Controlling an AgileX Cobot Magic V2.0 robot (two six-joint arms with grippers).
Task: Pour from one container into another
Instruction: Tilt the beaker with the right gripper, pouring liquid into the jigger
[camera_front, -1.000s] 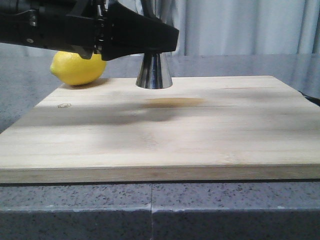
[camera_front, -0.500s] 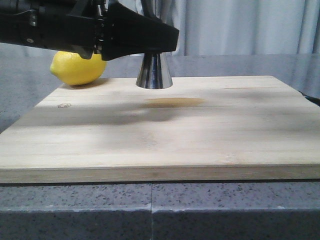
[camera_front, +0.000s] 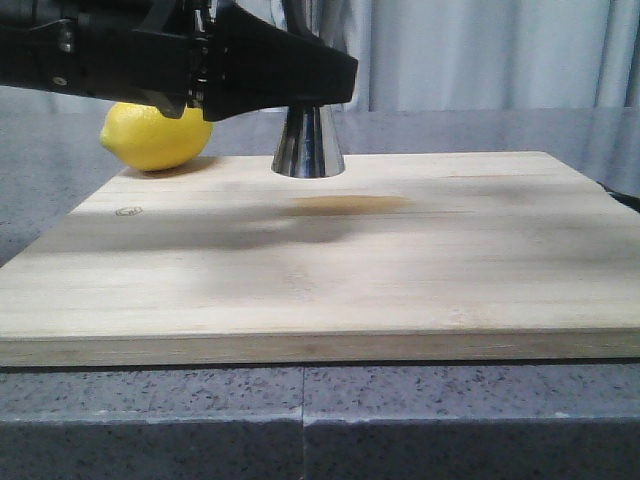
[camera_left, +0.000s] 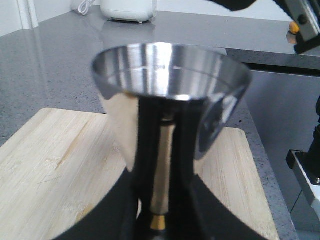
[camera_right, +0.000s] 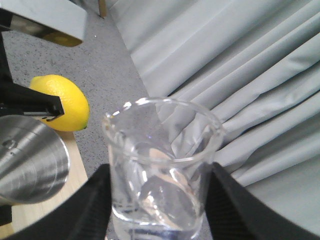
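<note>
The left gripper (camera_left: 159, 220) is clamped on the jigger (camera_left: 167, 105) at its narrow waist, black fingers (camera_left: 197, 210) on either side, a bit of gold band showing between them. The jigger is held upright in the air above the board (camera_front: 330, 250) — in the front view only its lower cone (camera_front: 309, 142) shows below the arm.

The right gripper (camera_right: 157, 200) holds the beaker (camera_right: 161, 167), a dark finger (camera_right: 90, 210) pressed to each side of the clear glass. The beaker is lifted, tilted, beside the jigger's open rim (camera_right: 30, 160) — curtain behind it.

A lemon (camera_front: 157, 135) sits by the board's far left corner.
</note>
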